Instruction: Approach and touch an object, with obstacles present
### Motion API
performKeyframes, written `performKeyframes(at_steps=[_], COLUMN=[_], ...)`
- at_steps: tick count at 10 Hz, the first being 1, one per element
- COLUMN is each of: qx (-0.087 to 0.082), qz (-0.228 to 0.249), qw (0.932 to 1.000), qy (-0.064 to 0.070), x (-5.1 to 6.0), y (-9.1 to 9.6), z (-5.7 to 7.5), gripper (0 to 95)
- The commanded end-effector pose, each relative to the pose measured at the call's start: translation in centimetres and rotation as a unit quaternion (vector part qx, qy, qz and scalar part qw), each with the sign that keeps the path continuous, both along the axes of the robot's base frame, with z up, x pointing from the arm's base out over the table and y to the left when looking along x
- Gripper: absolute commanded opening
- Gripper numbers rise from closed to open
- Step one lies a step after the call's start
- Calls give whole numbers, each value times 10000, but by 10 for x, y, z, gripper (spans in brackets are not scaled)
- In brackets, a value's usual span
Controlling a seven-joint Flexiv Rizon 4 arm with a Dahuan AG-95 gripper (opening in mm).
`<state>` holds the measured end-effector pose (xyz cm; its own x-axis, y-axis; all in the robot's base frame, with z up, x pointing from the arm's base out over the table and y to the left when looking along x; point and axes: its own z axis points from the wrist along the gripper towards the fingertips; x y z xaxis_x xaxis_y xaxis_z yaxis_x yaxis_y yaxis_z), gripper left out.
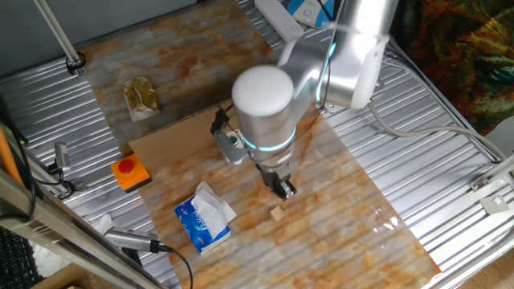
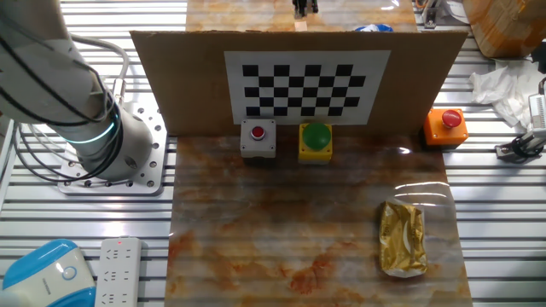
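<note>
Pincer [image 1: 285, 189] hangs just above pale wooden cube [image 1: 277, 213] on glossy marbled tabletop [image 1: 345, 201].

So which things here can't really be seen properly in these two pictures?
- Black two-finger gripper: too small in one fixed view to tell whether it is open or shut; cut off by the top edge in the other.
- Small tan wooden block: in the other fixed view it only just shows above the upright brown cardboard board.
- Blue tissue pack: same board hides most of it there.
</note>
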<state>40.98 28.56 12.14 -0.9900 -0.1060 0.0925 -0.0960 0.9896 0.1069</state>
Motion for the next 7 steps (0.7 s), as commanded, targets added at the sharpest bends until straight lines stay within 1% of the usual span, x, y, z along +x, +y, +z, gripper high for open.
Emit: performKeyframes(at_steps=[1, 4, 5, 6, 7], qx=[17, -13, -13, 6, 28], qz=[1, -16, -19, -10, -2], qw=[10000, 9999, 9998, 9997, 9996], qy=[83, 169, 180, 230, 264], x=[-2, 0, 0, 3, 4], y=[-5, -7, -8, -11, -13], z=[25, 58, 61, 76, 87], gripper=[0, 0, 0, 0, 0])
